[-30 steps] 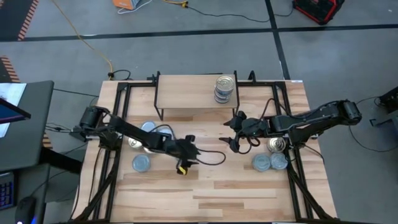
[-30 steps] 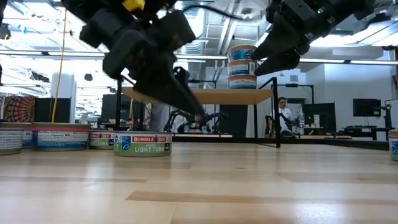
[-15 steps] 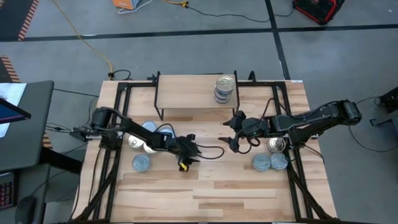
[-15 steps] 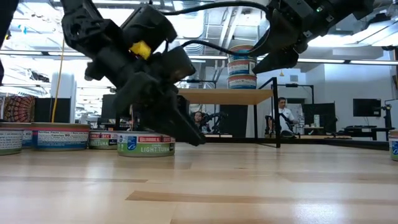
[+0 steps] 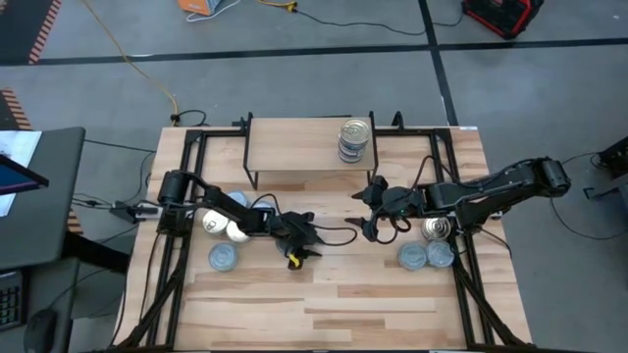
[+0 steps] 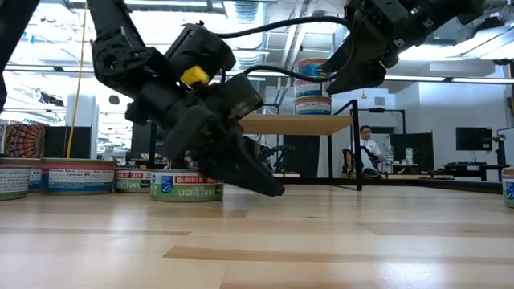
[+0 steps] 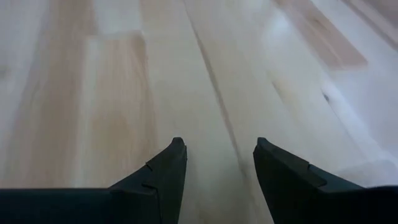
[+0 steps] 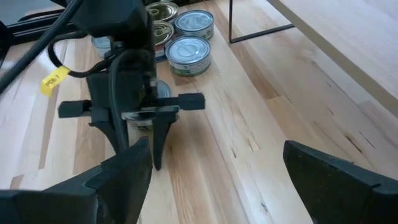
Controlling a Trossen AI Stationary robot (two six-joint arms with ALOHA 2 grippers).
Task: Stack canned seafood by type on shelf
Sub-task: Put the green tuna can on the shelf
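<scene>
A stack of tins (image 5: 353,139) stands at the right end of the light wood shelf (image 5: 294,149); it also shows in the low view (image 6: 312,85). Several loose tins (image 5: 224,227) lie on the table at the left, and others (image 5: 427,247) at the right. My left gripper (image 5: 306,245) is open and empty, tipped down close over bare table wood (image 7: 217,155), right of the left tins. In the low view it stands (image 6: 269,186) beside a Bumble Bee tin (image 6: 186,186). My right gripper (image 5: 370,212) is open and empty, raised above the table's middle (image 6: 353,74).
The shelf's thin black legs (image 6: 356,144) stand on the table's far half. Black frame rails (image 5: 177,245) run along both table sides. A cable (image 5: 339,240) loops from the left arm. Bare wood lies between the grippers and along the near edge. A person (image 6: 368,148) sits far behind.
My left gripper has gone down toward the table and a little toward its right edge, away from the left tins, tipping its fingers lower. The tins have stayed in place.
</scene>
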